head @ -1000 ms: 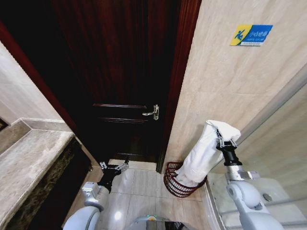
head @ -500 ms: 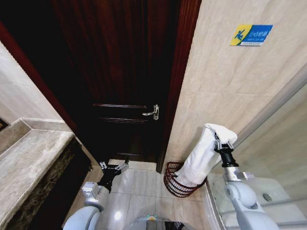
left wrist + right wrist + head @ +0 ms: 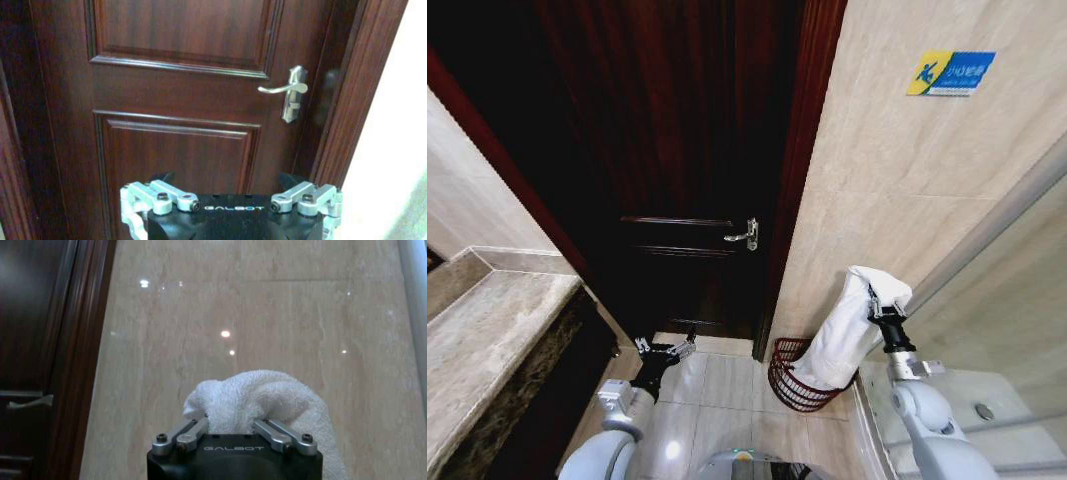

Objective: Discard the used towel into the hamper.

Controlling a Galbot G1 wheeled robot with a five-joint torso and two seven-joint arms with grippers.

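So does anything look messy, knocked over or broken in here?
Nothing stands out. The hamper stands upright by the wall, the white towel hangs from the right hand with its lower end inside the hamper, and the left hand waits open near the closed door.

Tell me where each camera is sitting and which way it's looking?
Head view: on the robot's head, looking forward and down at the door, hamper and towel; both arms show, left gripper low, right gripper gripping the towel.
Left wrist view: on the left arm, facing the door; the open left gripper shows.
Right wrist view: on the right arm, facing the tiled wall; the right gripper pinches the towel.
Shared: all three show the door handle.
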